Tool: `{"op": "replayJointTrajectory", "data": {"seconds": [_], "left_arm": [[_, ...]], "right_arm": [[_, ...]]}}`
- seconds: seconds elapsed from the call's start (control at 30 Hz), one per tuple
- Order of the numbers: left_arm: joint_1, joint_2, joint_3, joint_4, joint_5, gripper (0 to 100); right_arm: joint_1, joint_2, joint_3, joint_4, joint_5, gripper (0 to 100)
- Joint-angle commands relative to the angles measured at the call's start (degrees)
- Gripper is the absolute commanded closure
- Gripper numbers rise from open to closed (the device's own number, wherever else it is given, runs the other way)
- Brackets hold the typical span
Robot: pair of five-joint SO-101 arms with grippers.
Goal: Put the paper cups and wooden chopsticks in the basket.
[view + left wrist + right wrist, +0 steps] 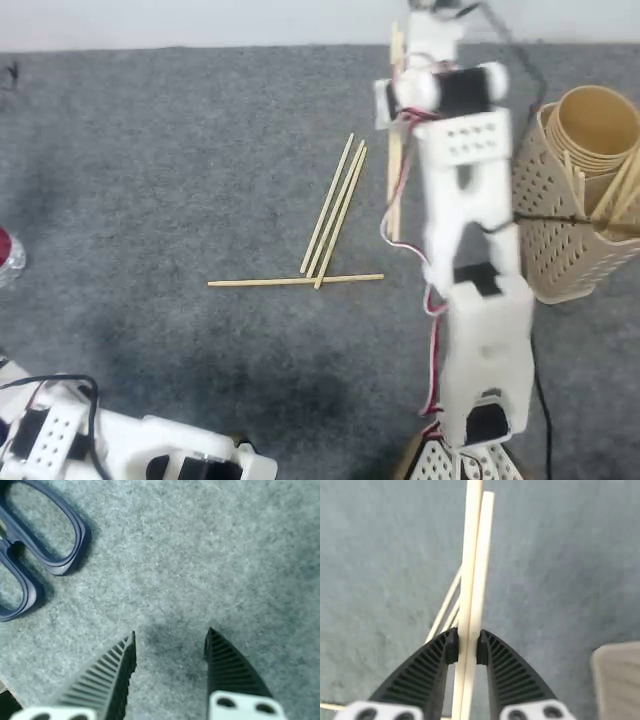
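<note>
over open mat (380, 555), right end effector (466, 647) clamps two chopsticks (476, 555).

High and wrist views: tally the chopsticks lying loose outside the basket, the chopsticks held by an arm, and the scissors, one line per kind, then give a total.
Loose chopsticks: 4
Held chopsticks, in the right gripper: 2
Scissors: 1
Total: 7

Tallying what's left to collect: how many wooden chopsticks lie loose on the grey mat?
4: three pale wooden chopsticks in a slanted bundle at mid-mat, one lying crosswise at their lower ends. Two more are clamped in the right pincer; the white arm may hide others.
</note>
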Motion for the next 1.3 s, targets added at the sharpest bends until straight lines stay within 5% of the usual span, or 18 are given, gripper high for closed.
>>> {"op": "replayJointTrajectory", "data": {"seconds": [0.0,0.3,0.57,0.77,1.0,1.27], "left_arm": [[0.5,-1.2,-0.5,-1.1,-0.7,78],[0.5,-1.2,-0.3,-2.2,-0.7,78],[0.5,-1.2,-0.2,-2.5,-0.7,78],[0.5,-1.2,-0.2,-2.5,-0.7,78],[0.5,-1.2,-0.1,-2.5,-0.6,78],[0.5,-1.2,-0.1,-2.5,-0.6,78]], "right_arm": [[2.6,-14.5,-0.9,2.2,4.4,99.3],[15.7,-43.3,1.8,2.2,15.6,99.3],[23.0,-62.0,29.6,-1.5,15.9,99.3],[31.5,-73.2,57.0,-25.6,15.3,99.3],[40.7,-89.3,102.4,-73.5,15.4,99.3],[41.1,-94.9,122.4,-88.7,15.4,99.3]]}}
